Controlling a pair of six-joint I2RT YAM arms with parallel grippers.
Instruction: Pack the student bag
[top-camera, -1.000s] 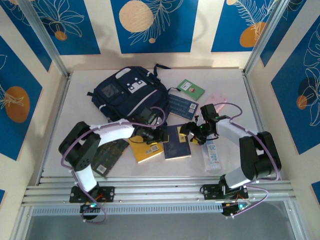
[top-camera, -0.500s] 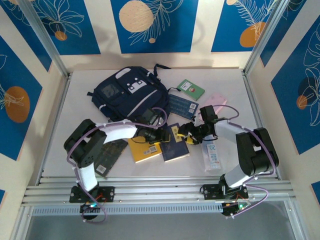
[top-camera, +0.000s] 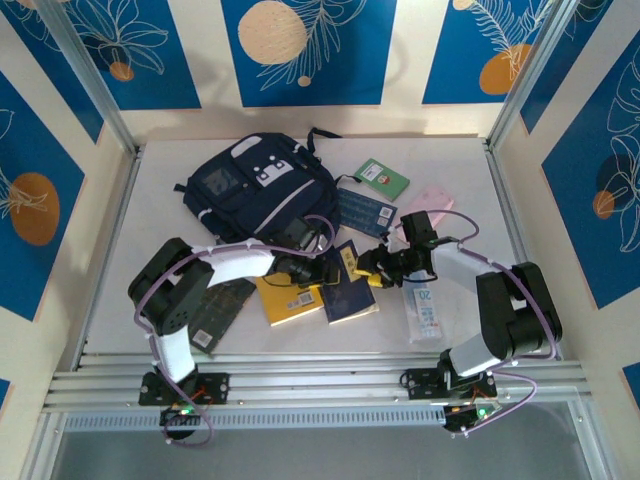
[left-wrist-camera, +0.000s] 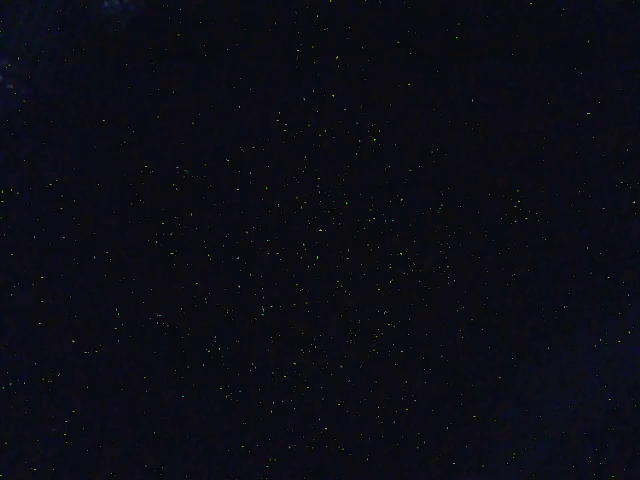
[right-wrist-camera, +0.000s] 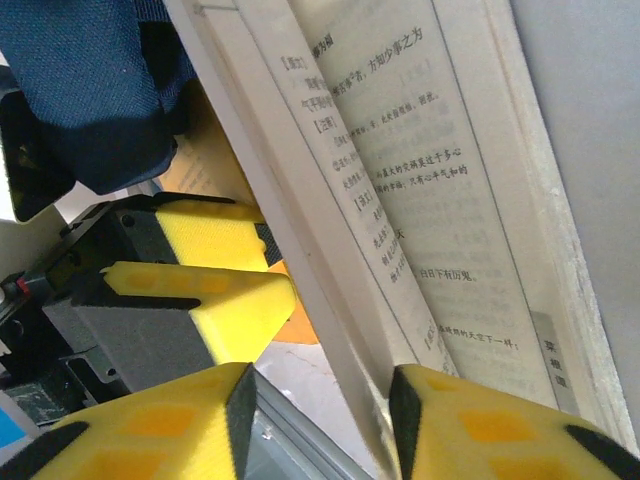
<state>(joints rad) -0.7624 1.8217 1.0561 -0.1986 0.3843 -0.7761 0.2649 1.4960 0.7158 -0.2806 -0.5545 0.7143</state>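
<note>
Packing looks to be at the pick-up stage: nothing seems to have gone into the bag (top-camera: 250, 190), which lies flat, front up, at the far left of the table (top-camera: 150, 220).

A dark book (top-camera: 222, 308) lies farthest left, beside the left arm. The left gripper (top-camera: 322, 270) sits low at the seam between the yellow book (top-camera: 290, 302) and the navy book (top-camera: 352, 295). Its wrist camera is dark. In the right wrist view its yellow fingers (right-wrist-camera: 200, 265) stand partly open, but whether they pinch anything cannot be told.

The right gripper (top-camera: 368, 270) meets the navy book from the other side. Up close, its jaws (right-wrist-camera: 320, 420) stand apart around the book's raised page edge. One finger (right-wrist-camera: 480, 430) touches the paper and the other stands clear of it, so there is no firm hold yet.

The next move likely calls for clamping that edge fully, lifting the book free of the yellow one, and carrying it back-left to the bag. The bag's mouth may first need finding or opening, since no opening is plain from above.

Counted:
- One bag.
- Five books: dark, yellow and navy, plus a blue book (top-camera: 365, 210) and a green book (top-camera: 383, 178) behind them.
- One pink item (top-camera: 425, 200).
- One white packet (top-camera: 425, 310) at the right.
</note>
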